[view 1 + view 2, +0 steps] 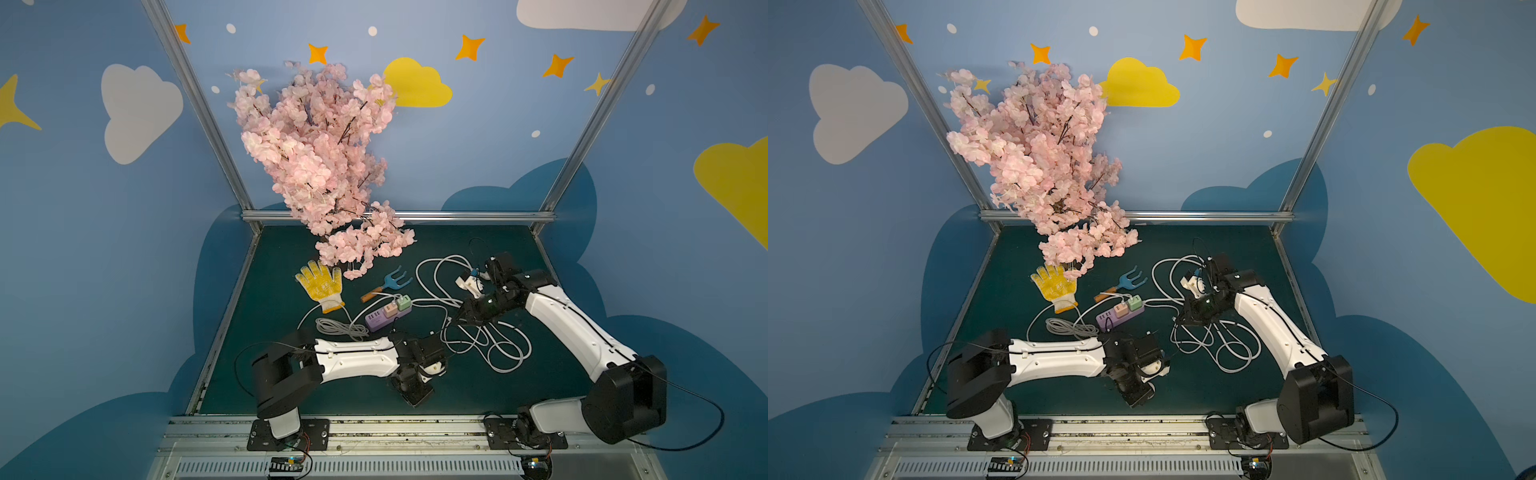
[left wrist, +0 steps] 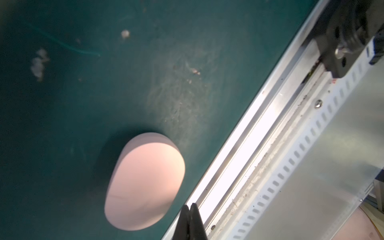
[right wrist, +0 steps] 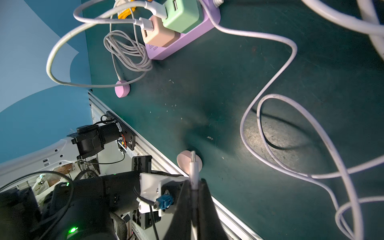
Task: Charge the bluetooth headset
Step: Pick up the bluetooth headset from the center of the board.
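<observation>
Pink, smooth and likely light, the case (image 2: 145,180) sits on the mat (image 2: 83,104) beside the closed, empty left claw (image 2: 189,206); pinch its narrow sides, while the right claw (image 3: 194,181) clamps the plug (image 3: 193,165).

The table (image 1: 498,395) is dark green. The walls (image 1: 83,249) are blue, with white and yellow clouds and orange stars. The blossom branch (image 1: 316,158) is pink. The glove (image 1: 321,286) has a yellow and white dotted pattern and a white cuff. The small rake (image 1: 395,279) is blue with a brown handle. The power strip (image 3: 187,39) is purple and carries one green charger (image 3: 180,14) and one peach charger (image 3: 158,33). The charging cable (image 3: 249,34) is white, the coiled cord (image 3: 126,52) grey, the oval case (image 2: 145,182) pale pink.
</observation>
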Controlling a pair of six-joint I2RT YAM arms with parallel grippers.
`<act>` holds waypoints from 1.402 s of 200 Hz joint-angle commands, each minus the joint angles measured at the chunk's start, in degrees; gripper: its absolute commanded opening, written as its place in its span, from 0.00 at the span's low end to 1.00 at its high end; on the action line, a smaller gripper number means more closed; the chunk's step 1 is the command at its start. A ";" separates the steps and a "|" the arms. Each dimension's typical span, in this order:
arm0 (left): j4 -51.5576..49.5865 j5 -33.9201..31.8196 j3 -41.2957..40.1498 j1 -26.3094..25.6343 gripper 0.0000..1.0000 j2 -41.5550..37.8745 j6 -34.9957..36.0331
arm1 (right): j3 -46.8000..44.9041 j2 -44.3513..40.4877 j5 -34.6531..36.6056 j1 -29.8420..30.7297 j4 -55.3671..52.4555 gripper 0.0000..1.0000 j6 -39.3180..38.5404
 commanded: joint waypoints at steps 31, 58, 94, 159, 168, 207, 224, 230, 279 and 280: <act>-5.83 -10.00 4.99 2.76 0.03 3.74 1.25 | -0.76 -2.71 -0.42 -0.45 0.47 0.00 0.76; -5.79 -11.60 7.83 5.38 0.03 4.08 1.93 | -1.28 -3.09 -0.41 -0.92 1.09 0.00 0.77; -4.96 -10.65 11.76 8.88 0.09 4.80 3.42 | -1.82 -1.88 -1.52 -1.88 1.75 0.00 0.32; -7.89 -2.01 9.56 8.18 0.61 0.20 -2.29 | -2.25 -0.21 -3.67 -3.82 2.84 0.00 -0.92; -8.62 -1.66 9.95 7.70 0.70 0.79 -4.65 | -2.35 -0.01 -4.13 -3.96 3.01 0.00 -1.08; -8.54 -1.58 11.36 5.94 1.00 4.04 -12.04 | -2.95 -0.88 -4.84 -4.47 3.45 0.00 -1.18; -8.25 -3.07 12.26 5.47 1.00 5.22 -13.88 | -3.18 -1.28 -4.90 -4.82 3.37 0.00 -1.47; -8.33 -3.77 12.53 5.40 1.00 5.61 -14.38 | -3.33 -1.33 -5.06 -4.98 3.41 0.00 -1.64; -7.06 -6.83 13.53 5.73 0.90 9.41 -21.37 | -4.17 -1.81 -6.19 -5.60 3.76 0.00 -2.04; -7.00 -6.81 13.53 5.76 0.89 9.51 -21.56 | -4.18 -1.83 -6.15 -5.60 3.78 0.00 -2.05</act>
